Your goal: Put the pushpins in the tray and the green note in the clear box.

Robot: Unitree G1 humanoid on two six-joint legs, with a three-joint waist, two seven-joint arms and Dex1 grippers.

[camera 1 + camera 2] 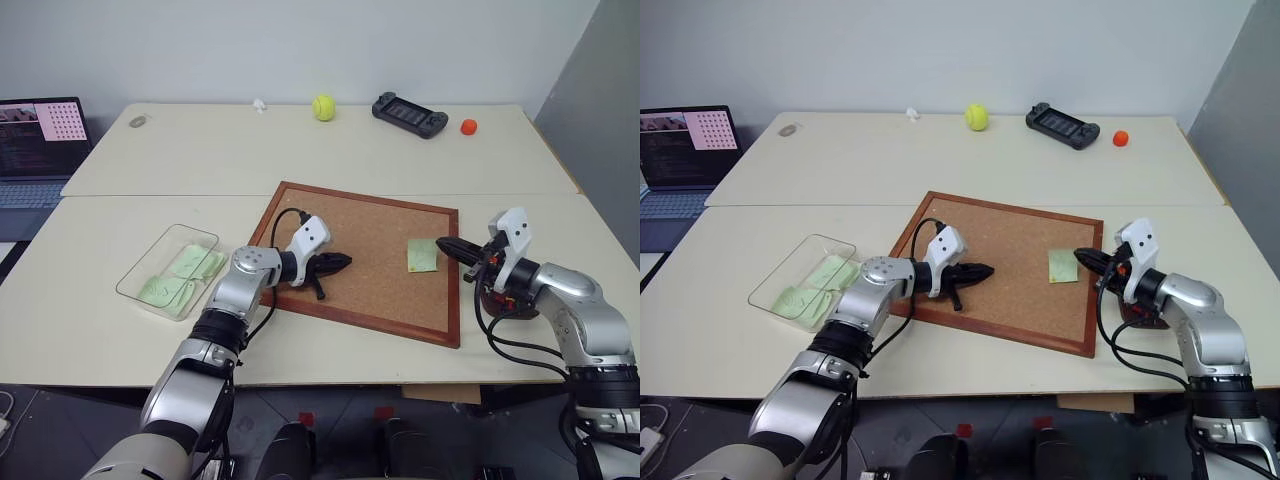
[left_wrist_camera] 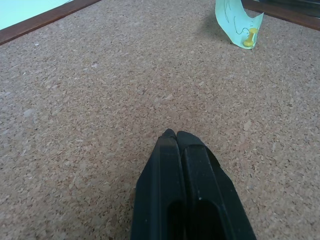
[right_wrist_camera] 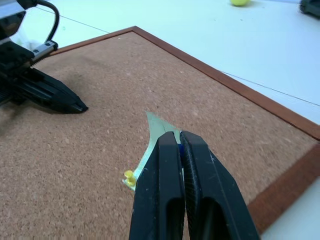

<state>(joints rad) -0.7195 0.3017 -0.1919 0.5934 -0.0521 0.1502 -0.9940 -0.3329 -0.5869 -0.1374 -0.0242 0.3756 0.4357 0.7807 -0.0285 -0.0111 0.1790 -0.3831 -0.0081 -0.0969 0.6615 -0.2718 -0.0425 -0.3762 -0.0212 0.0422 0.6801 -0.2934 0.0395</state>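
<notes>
The green note lies on the cork board near its right side, one corner curling up. A yellow pushpin sticks in the note's corner. My right gripper hovers at the note's right edge, shut, with a speck of blue like a pushpin head pinched at its tips. My left gripper is shut and empty, low over the middle of the board. The clear box sits left of the board with green notes inside. A dark shape under my right wrist may be the tray.
Along the table's far edge lie a tennis ball, a black game controller and an orange-red ball. A laptop stands at the far left. The table's right edge runs close to my right arm.
</notes>
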